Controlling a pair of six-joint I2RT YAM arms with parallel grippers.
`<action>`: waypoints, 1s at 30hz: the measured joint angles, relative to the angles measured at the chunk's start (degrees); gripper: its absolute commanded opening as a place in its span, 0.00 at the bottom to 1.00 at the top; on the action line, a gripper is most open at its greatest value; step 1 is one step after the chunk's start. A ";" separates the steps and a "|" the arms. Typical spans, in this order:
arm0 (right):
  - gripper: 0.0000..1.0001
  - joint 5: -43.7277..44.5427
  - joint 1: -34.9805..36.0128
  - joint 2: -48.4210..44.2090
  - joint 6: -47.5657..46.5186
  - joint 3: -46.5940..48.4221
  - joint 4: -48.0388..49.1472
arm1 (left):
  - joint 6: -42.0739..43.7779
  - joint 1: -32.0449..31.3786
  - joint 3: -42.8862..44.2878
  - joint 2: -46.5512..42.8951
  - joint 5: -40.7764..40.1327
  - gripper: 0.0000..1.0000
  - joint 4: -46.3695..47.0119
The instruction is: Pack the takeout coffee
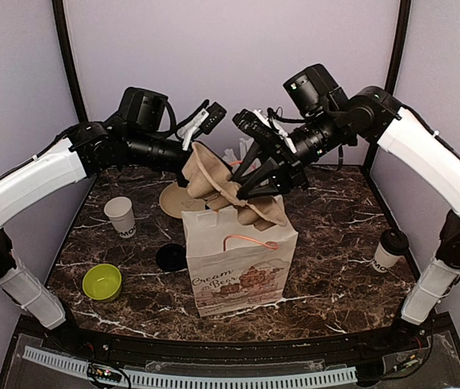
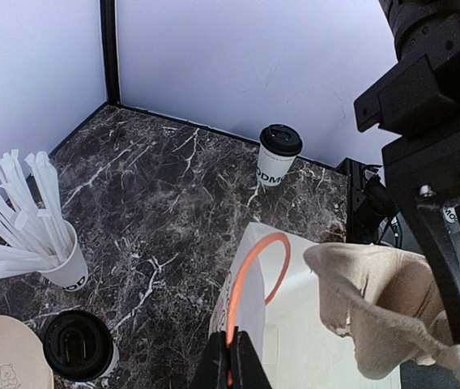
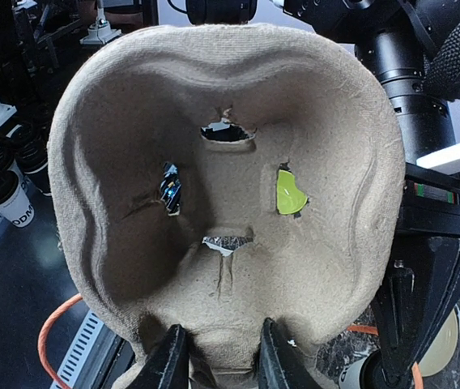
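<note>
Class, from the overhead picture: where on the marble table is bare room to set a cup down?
Bare marble lies between the paper bag and the lidded coffee cup on the right. Crowded: left of the bag, among lidless cup, black lid and green bowl.

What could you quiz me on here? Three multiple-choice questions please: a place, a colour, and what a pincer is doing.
1. Where is the green bowl? A on a shelf; B on the table near the left arm; C on the floor.
2. What colour are the handles of the paper bag? A orange; B blue; C black.
3. What is the right pincer doing? A open, empty; B shut on a pulp cup carrier; C shut on a spoon.
Answers: 1 B, it sits on the marble by that arm. 2 A, orange loops top the bag. 3 B, its fingers clamp the carrier's middle.
</note>
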 measured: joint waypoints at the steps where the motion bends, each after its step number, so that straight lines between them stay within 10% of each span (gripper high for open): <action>1: 0.27 -0.02 0.07 0.31 -0.26 -0.20 0.31 | 0.02 0.00 0.00 -0.02 0.00 0.00 0.00; 15: 0.25 0.26 0.20 1.95 -2.71 -4.72 2.73 | 0.92 0.00 0.00 0.00 -0.50 0.06 -0.02; 21: 0.25 1.25 0.24 2.03 -3.50 -7.56 3.50 | 1.38 0.00 0.00 -0.02 -2.64 0.53 -0.35; 30: 0.25 6.78 0.44 2.47 -4.92 -8.63 0.55 | 0.39 0.02 -0.96 -2.60 -8.61 0.73 0.35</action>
